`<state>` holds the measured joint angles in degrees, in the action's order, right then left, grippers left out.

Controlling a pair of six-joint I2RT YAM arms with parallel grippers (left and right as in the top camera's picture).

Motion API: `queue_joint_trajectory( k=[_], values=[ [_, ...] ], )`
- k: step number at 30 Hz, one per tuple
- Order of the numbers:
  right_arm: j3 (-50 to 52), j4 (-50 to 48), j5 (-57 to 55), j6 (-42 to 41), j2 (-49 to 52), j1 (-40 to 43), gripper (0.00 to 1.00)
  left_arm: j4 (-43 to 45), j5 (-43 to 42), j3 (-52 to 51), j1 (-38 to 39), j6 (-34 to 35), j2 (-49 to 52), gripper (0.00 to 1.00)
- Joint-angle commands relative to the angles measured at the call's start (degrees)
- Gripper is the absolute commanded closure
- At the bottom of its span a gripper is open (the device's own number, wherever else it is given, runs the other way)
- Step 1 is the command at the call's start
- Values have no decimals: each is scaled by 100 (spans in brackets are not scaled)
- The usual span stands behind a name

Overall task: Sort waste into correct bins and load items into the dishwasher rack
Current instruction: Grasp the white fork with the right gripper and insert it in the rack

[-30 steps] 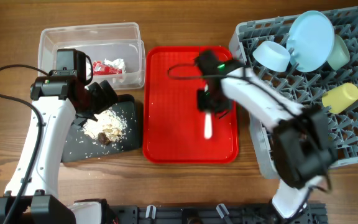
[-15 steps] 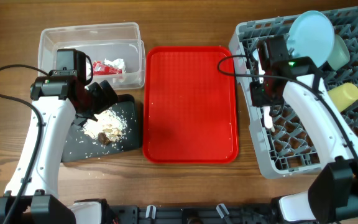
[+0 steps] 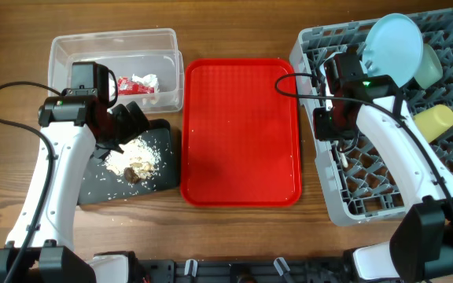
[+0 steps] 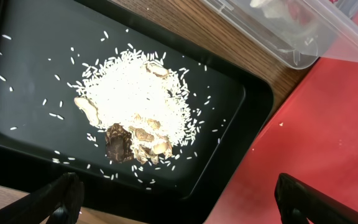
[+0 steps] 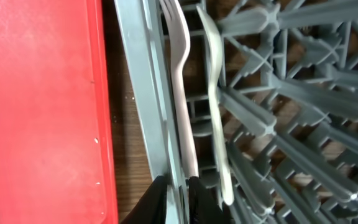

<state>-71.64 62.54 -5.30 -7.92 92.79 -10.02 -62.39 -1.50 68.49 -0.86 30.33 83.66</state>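
Note:
My right gripper (image 3: 337,135) is at the left edge of the grey dishwasher rack (image 3: 384,189). In the right wrist view it (image 5: 178,200) is nearly shut and empty above a white plastic utensil (image 5: 183,99) that lies along the rack wall. A second white utensil (image 5: 216,112) lies beside it among the pegs. My left gripper (image 3: 128,122) is open and empty above the black tray (image 3: 93,189) of rice-like food scraps (image 3: 136,157); in the left wrist view (image 4: 182,208) the scraps (image 4: 135,102) lie under it. The red-and-white wrapper (image 3: 136,83) is in the clear tub (image 3: 69,47).
The flat red serving tray (image 3: 242,134) lies between the bins and the rack. A light blue plate (image 3: 394,47), a mint bowl (image 3: 429,67) and a yellow cup (image 3: 431,122) are in the rack. Loose rice grains lie on the black tray.
My right gripper has carried the white utensil from the red tray to the rack's left edge and lowered it among the pegs. The left arm has not moved.

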Motion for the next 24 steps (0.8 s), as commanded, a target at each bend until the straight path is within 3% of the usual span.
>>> queue_joint_trajectory(
  k=[1,6,16,24],
  values=[
    [13,332,-385,-892,63,-7,95,-2,72,15,-26,15,-94,0],
    [15,442,-623,-1091,63,-7,96,-2,72,15,-26,15,-94,0],
    [15,940,22,-1029,63,-9,96,-4,72,15,-26,15,-94,0],
    [544,479,247,-1023,63,-9,96,-4,72,15,-26,15,-94,0]
  ],
)
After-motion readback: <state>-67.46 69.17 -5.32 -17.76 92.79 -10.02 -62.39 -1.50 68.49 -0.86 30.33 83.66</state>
